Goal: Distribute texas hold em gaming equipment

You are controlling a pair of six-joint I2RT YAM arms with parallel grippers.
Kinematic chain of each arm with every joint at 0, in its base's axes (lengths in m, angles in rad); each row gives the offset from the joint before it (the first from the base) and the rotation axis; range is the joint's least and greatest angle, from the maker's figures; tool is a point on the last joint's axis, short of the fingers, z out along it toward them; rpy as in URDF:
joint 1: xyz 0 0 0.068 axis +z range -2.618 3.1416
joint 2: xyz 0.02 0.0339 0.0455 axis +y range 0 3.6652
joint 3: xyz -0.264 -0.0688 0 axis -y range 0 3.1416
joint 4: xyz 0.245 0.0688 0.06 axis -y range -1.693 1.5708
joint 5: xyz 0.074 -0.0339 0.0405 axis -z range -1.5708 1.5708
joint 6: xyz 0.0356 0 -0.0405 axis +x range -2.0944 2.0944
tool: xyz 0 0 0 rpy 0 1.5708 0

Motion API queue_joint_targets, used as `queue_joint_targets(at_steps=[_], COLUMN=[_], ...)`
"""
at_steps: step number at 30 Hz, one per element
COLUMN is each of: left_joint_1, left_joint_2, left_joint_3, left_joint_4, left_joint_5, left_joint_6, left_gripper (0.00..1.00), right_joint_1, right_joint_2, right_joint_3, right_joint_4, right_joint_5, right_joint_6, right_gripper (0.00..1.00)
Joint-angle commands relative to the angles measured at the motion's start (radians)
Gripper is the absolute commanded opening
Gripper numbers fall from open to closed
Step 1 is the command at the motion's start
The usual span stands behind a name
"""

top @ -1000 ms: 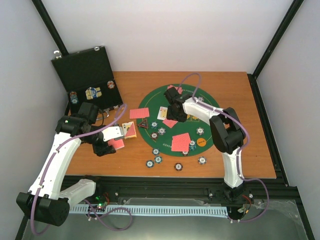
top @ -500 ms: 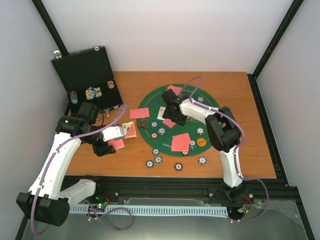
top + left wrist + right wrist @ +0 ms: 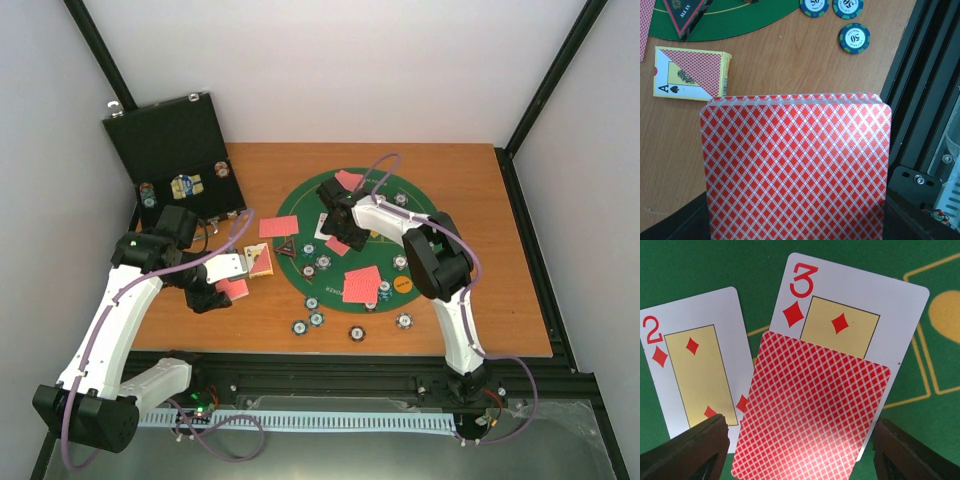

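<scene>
Nearest us, at 8 o'clock from the mat (image 3: 700, 265), the left gripper (image 3: 232, 288) pinches a red-backed deck (image 3: 795, 170) by its side edges, above the table (image 3: 500, 250). Just past the deck, at its 2 o'clock, a yellow box (image 3: 692, 72) lies flat on the wood. Beyond that the triangle marker (image 3: 686, 11) sits at the mat's rim. A few chips (image 3: 357, 333) lie on bare wood off the mat's 6 o'clock edge. Over the mat, at 11 o'clock from its centre, hangs the right gripper (image 3: 333, 195). Its fingers (image 3: 695, 445) stand apart on either side of a face-down card (image 3: 810, 405); whether they grip it we cannot tell. That card overlaps a face-up 3 of diamonds (image 3: 840, 322), with a 2 of diamonds (image 3: 695, 370) at its 9 o'clock. Farthest, at the table's 10 o'clock, the case (image 3: 165, 145) stands open.
</scene>
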Motion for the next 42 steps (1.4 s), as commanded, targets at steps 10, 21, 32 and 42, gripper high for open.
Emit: queue_joint_targets(at_steps=[10, 21, 32, 42], left_joint_1=[-0.005, -0.004, -0.005, -0.004], left_joint_2=[-0.021, -0.031, -0.048, -0.05], left_joint_3=[0.018, 0.025, 0.015, 0.007], left_joint_4=[-0.005, -0.006, -0.005, -0.008], left_joint_5=[0.022, 0.024, 0.022, 0.024], left_joint_6=[0.024, 0.026, 0.031, 0.029], left_gripper=[0.26, 0.26, 0.26, 0.26], right_joint_1=[0.02, 0.034, -0.002, -0.018], right_joint_2=[0.12, 0.206, 0.042, -0.065], right_joint_3=[0.046, 0.142, 0.133, 0.01], right_joint_4=[-0.192, -0.306, -0.242, -0.137], right_joint_5=[0.052, 0.074, 0.091, 0.058], right_joint_6=[0.053, 0.04, -0.033, -0.048], right_gripper=[0.72, 0.65, 0.54, 0.6])
